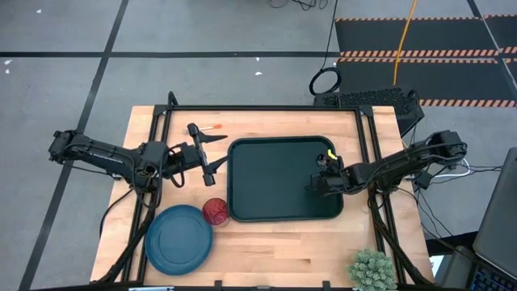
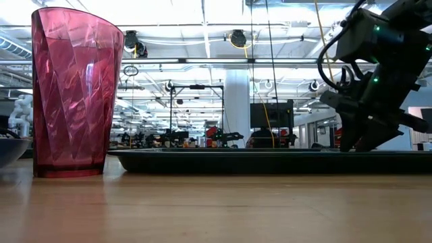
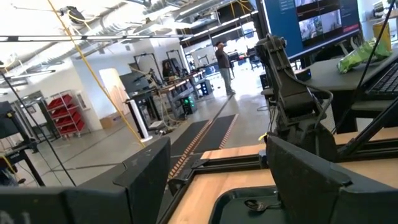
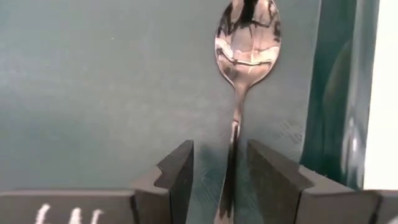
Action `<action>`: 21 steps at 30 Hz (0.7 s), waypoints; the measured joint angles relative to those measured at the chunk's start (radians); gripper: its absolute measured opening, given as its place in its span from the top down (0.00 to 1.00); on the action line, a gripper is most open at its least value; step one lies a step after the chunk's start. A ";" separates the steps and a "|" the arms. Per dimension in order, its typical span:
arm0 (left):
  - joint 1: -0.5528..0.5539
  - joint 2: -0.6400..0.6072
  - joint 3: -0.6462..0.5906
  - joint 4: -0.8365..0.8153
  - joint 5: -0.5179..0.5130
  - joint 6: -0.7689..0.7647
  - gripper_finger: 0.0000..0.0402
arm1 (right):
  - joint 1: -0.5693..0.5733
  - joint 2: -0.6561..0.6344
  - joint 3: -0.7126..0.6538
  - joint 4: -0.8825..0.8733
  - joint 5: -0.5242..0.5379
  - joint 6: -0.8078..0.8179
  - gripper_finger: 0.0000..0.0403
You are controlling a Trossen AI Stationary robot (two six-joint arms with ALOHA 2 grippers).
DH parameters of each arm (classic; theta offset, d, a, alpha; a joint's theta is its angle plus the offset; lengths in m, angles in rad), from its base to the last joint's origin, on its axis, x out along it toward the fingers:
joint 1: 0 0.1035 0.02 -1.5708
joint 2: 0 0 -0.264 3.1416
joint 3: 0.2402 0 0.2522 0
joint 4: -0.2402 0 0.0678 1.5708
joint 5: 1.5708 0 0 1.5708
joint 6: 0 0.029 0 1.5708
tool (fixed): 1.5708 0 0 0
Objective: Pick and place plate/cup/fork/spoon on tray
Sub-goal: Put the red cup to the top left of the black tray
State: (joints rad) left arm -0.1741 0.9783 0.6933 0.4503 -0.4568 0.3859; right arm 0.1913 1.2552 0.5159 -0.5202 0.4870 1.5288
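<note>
The silver spoon [image 4: 247,37] lies flat on the tray [image 1: 275,158], near its right end, bowl pointing away from my right gripper [image 4: 219,174]. That gripper slants down over it, open, one finger on each side of the thin handle with a gap on both sides. My left gripper [image 1: 208,152] hangs open above the table left of the tray, high above the orange-handled fork [image 1: 213,129] lying at the far side. The red cup [image 1: 215,211] stands upright at the tray's near left corner. The blue plate [image 1: 178,235] rests flat beside it.
A small green plant [image 1: 371,269] stands at the table's near right corner. Black frame bars run along the table's far edge [image 1: 266,107] and down both sides. Bare wood lies between the tray and the near edge.
</note>
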 joint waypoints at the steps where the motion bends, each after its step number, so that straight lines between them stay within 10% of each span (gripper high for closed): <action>1: 0.000 0.000 0.000 0.000 0.000 0.002 0.33 | 0.000 0.000 0.001 -0.006 0.003 0.000 0.65; 21: 0.000 0.000 0.000 0.000 0.000 0.001 0.33 | -0.028 -0.182 0.001 0.085 0.098 -0.274 0.65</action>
State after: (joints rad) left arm -0.1741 0.9783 0.6937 0.4503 -0.4564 0.3870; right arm 0.1636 1.0736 0.5171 -0.4351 0.5850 1.2551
